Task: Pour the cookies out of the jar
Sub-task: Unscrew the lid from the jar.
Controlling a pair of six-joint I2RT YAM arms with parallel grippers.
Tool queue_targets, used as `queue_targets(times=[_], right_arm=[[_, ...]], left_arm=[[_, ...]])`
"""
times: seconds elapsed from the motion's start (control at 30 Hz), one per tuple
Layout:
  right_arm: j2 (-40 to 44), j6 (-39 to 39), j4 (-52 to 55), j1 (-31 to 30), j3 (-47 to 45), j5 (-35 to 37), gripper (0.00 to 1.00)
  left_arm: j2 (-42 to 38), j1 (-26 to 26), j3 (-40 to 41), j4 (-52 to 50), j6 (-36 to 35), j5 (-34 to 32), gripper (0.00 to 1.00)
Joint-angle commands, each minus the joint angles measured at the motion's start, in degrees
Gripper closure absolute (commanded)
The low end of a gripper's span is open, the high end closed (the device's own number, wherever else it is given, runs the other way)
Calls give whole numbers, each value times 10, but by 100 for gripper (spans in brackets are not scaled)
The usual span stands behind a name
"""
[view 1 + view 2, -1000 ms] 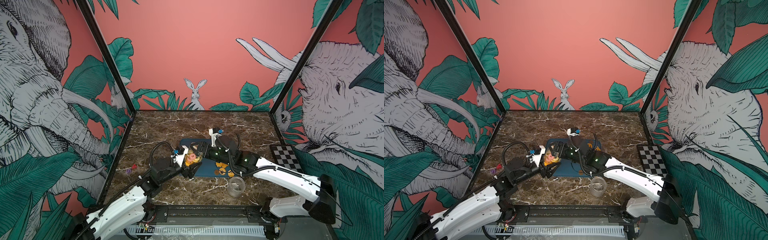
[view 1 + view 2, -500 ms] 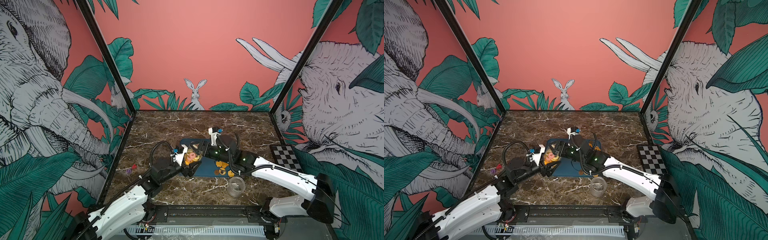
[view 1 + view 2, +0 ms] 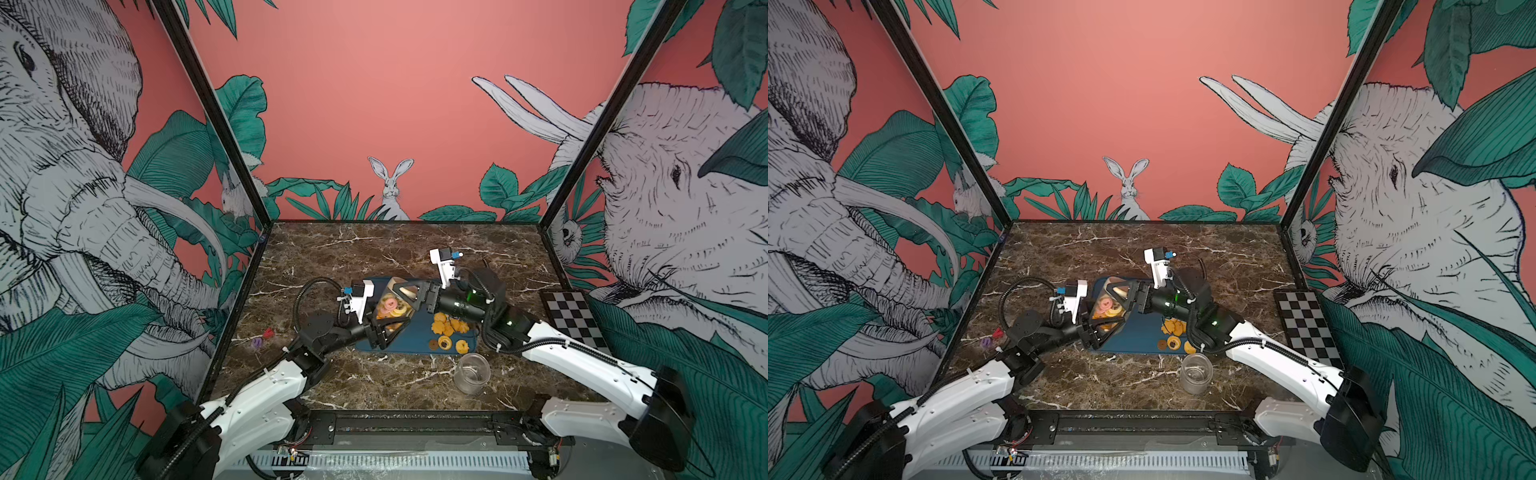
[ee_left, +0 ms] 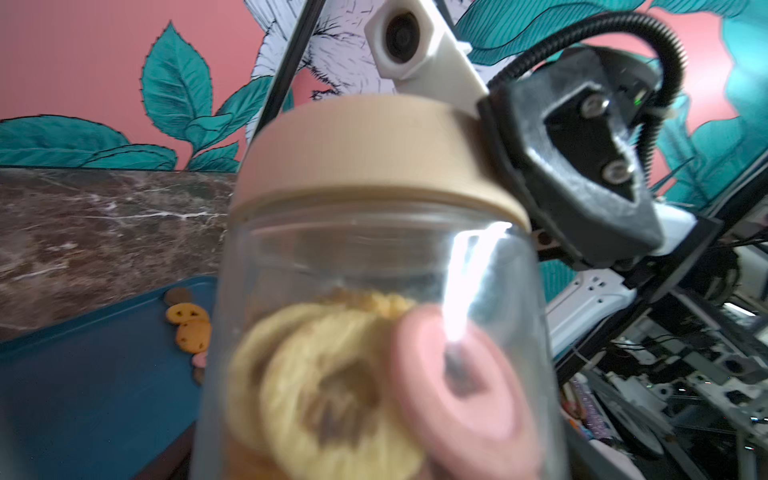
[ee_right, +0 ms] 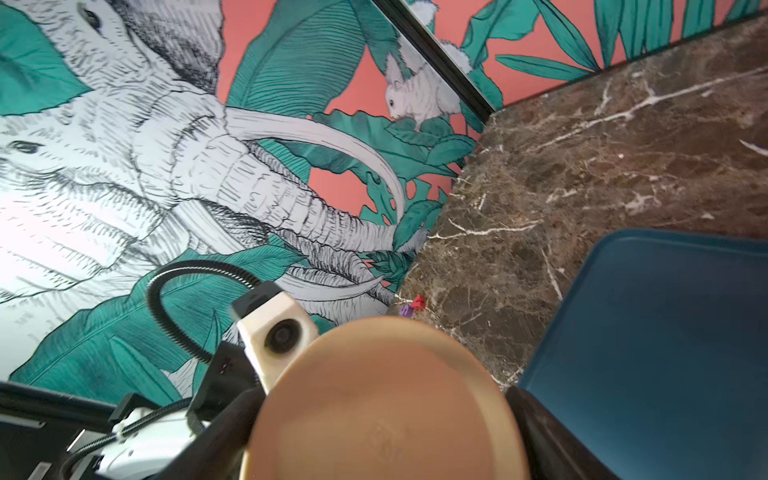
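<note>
Jar (image 3: 391,308) sits gripped in left hand (image 3: 385,327), right hand (image 3: 403,296) clamped on its tan lid (image 4: 365,153).

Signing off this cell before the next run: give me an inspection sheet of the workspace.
Surface: brown marble table, blue tray in the middle.
Job's things: jar holding cookies, lid on; loose cookies on the tray.
Clutter: empty jar upright near the front; red and purple bits by the left wall; checkerboard at right.
Grippers: left gripper shut on the jar; right gripper shut on the lid.
Cables: a black hose loops at each wrist.
Surroundings: jungle mural walls.
</note>
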State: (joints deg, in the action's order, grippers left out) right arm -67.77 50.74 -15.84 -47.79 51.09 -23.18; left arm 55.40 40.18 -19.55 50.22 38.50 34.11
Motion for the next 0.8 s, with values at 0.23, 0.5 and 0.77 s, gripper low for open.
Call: queue_targets(times=[0.23,0.5,0.77], right_arm=[[0,-55,92,8,46,-51,24],[1,-40,204,6,139,12,1],[-41,1,367,5,230,104,1]], left_arm=[[-40,3,-52,69,-8,43,100],[-164,3,-43,-241,-174,-166,100],[-158,3,-28,-257,-201,-234,100]])
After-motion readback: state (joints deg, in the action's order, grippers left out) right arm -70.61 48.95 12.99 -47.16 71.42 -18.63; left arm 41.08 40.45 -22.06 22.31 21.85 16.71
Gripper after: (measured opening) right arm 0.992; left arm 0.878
